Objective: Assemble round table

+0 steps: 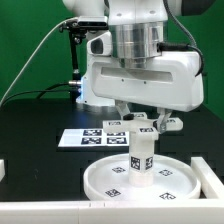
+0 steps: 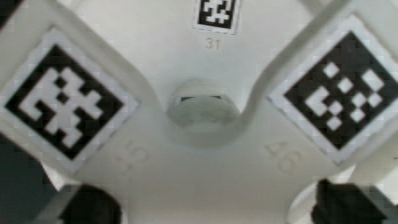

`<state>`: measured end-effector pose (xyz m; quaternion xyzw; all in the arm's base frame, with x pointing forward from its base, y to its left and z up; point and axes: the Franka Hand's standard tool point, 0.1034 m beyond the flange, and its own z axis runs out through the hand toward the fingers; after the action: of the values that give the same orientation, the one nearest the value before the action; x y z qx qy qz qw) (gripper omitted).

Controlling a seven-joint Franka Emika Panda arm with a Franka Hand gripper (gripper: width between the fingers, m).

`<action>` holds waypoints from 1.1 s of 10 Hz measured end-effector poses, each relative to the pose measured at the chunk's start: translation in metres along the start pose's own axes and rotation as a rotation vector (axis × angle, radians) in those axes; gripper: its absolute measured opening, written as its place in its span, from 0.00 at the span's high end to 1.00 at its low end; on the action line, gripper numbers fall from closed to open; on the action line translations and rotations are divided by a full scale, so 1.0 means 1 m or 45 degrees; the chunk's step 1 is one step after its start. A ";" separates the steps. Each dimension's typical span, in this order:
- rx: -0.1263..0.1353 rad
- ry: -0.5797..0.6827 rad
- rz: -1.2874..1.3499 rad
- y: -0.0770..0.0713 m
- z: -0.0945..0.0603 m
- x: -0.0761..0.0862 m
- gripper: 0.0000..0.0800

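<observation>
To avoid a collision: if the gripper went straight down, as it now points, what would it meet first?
Probably the cross-shaped base, which is directly beneath the gripper and seems to sit atop the upright leg. Whether they already touch is unclear.

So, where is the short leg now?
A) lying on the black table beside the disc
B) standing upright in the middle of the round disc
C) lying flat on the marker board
B: the exterior view shows the leg standing upright at the centre of the round disc.
</observation>
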<state>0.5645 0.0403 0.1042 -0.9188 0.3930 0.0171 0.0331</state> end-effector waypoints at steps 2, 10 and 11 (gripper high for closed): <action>0.013 -0.017 -0.038 -0.004 -0.017 -0.004 0.21; -0.023 -0.017 -1.032 -0.005 -0.031 -0.004 0.19; -0.025 -0.017 -1.110 -0.004 -0.031 -0.003 0.19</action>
<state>0.5654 0.0433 0.1355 -0.9989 -0.0322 0.0112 0.0312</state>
